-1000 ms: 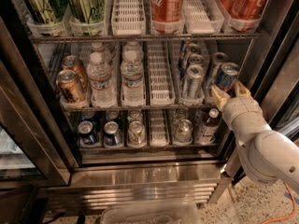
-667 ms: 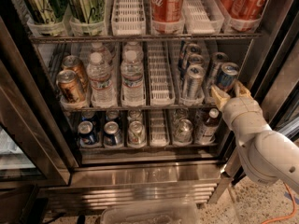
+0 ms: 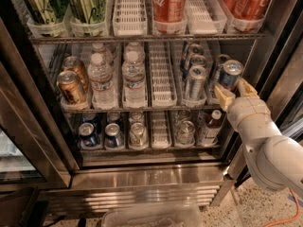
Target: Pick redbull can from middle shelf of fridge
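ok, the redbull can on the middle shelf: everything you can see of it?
The redbull can is slim, blue-and-silver metal with a silver pull-tab top. It is being lifted from the front of the rightmost lane of the middle shelf in the fridge. Another slim can stands close behind it, and silver slim cans fill the lane to its left. The hand sits at its lower front and hides the base. The gripper is holding the can.
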Available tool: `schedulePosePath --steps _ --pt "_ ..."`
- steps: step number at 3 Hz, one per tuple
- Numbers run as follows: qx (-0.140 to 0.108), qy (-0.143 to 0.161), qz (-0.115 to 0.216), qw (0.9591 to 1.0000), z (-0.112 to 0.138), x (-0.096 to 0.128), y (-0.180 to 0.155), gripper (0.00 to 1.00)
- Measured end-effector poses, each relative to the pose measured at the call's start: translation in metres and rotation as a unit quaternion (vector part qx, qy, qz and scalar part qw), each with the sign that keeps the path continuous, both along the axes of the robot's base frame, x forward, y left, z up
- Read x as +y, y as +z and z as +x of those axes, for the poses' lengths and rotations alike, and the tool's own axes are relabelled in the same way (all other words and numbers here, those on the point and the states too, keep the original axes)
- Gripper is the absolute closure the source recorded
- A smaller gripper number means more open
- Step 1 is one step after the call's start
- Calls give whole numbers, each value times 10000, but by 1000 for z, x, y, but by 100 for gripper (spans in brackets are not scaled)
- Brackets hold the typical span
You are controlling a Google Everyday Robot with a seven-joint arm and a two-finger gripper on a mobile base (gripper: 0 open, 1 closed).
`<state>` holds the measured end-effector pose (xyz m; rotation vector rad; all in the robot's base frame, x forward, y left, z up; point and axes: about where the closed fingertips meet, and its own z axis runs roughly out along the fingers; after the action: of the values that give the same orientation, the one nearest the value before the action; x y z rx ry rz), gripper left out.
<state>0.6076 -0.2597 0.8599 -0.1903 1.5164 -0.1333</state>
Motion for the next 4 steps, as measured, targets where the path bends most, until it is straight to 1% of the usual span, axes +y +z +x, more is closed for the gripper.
schedulePosePath --steps 1,2,3,4 --pt "-258 122 59 9996 -9 6 26 100" --pt "-350 185 52 9992 -16 8 38 100" --pt "-183 227 -83 9995 -23 9 42 100" --pt "366 406 -305 9980 -42 6 32 100"
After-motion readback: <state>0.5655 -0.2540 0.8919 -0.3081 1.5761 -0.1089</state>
